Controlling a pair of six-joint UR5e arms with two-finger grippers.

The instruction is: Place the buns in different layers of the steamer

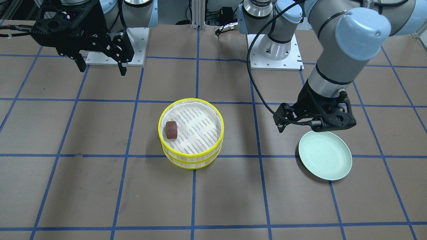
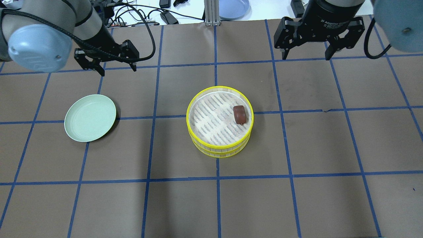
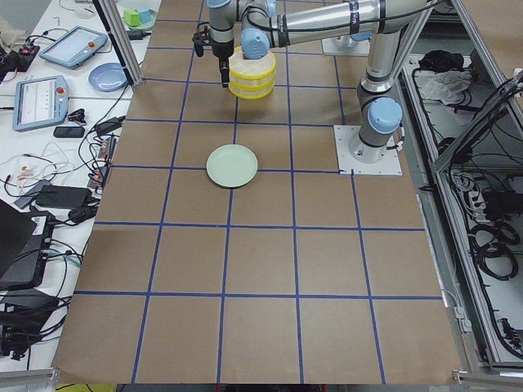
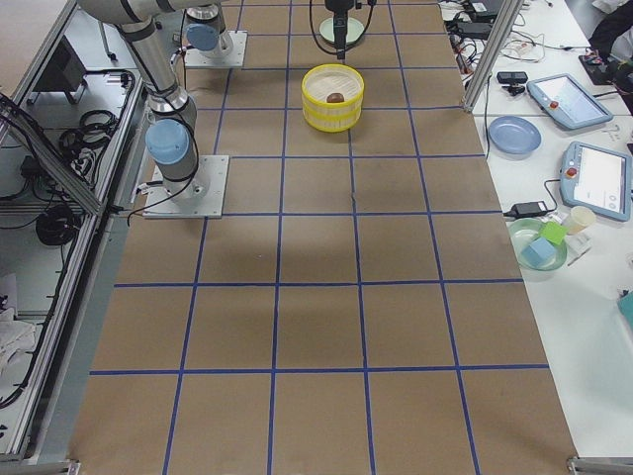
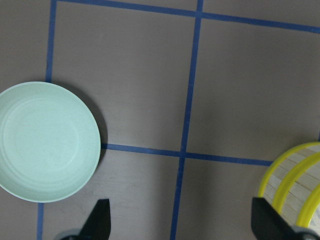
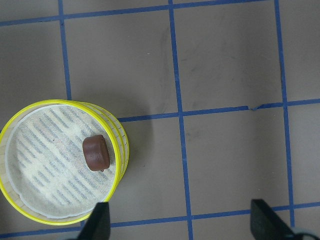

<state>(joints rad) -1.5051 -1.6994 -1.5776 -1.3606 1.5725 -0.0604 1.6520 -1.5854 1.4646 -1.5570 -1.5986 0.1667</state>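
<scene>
The two steamer layers stand stacked mid-table, the top layer [image 2: 219,87] on the lower layer [image 2: 218,154]. The dark reddish-brown bun [image 2: 240,114] lies on the top layer's white cloth near its rim; it also shows in the right wrist view [image 6: 96,152]. The cream-white bun is not visible in any view. My left gripper [image 2: 117,71] is open and empty, above the table just beyond the plate. My right gripper [image 2: 306,57] is open and empty, high over the far right of the table, well away from the steamer.
An empty pale green plate [image 2: 90,117] lies on the left of the table; it also shows in the left wrist view [image 5: 45,140]. The brown table [image 2: 297,148] is marked with blue tape lines. Cables, tablets and bowls sit off the table's far edge.
</scene>
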